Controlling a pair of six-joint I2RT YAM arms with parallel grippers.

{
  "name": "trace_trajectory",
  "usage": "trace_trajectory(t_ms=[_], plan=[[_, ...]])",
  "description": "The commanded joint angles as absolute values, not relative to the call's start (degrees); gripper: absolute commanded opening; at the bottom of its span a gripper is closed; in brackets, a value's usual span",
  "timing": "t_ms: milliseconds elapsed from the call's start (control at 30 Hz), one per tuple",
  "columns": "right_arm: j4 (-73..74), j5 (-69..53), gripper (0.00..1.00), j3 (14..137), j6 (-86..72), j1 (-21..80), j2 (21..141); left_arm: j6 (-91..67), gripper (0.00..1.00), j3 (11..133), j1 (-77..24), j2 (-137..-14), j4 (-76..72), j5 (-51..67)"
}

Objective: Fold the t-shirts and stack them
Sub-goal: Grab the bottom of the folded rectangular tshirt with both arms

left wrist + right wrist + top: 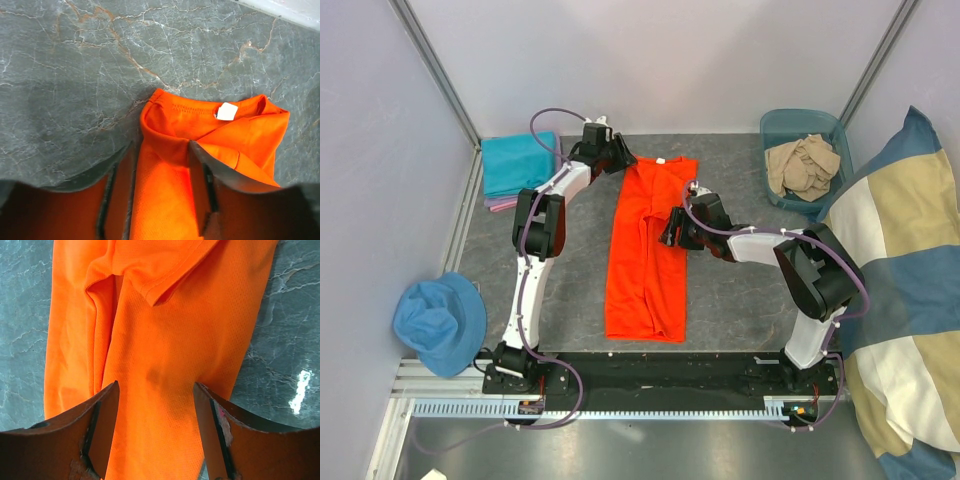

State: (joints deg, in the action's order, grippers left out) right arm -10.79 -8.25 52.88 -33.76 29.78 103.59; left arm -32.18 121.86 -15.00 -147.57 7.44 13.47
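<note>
Two tools on orange tee point(645, 250), flat on counter point(740, 290). Top: left tool point(613, 155) at its collar corner, right tool point(670, 228) at its right edge, prob. for a fold. L wrist: jaws apart astride cloth. R wrist: same, released.

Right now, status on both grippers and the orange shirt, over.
Left gripper open, astride neck end. Right gripper open over mid-shirt. Orange t-shirt folded lengthwise, flat on table. Nothing lying on it.

light: bright, even, probably overhead | shadows: faint, soft | glare: white streak on table point(300, 390) | colour: orange t-shirt point(165, 340) vivid | focus: top view sharp, wrist-view bottom edges dim
</note>
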Motion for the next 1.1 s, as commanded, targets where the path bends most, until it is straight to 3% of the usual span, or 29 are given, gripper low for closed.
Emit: trace_trajectory(t_ms=[0,300,1067], plan=[[-8.8,-8.4,0.70,50.8,-34.5,30.7,104.9,-33.7,0.45,123.2,-14.5,-148.4,5.0,15.0],[-7.1,-9.3,0.70,51.2,-34.5,31.6,105.6,-33.2,0.19,122.2,-13.3,-147.5,5.3,14.9],[2.9,-4.6,0.73,53.1,-28.2,31.9,105.4,-33.2,0.13,101.5,-8.7,-134.8,4.8,8.9]])
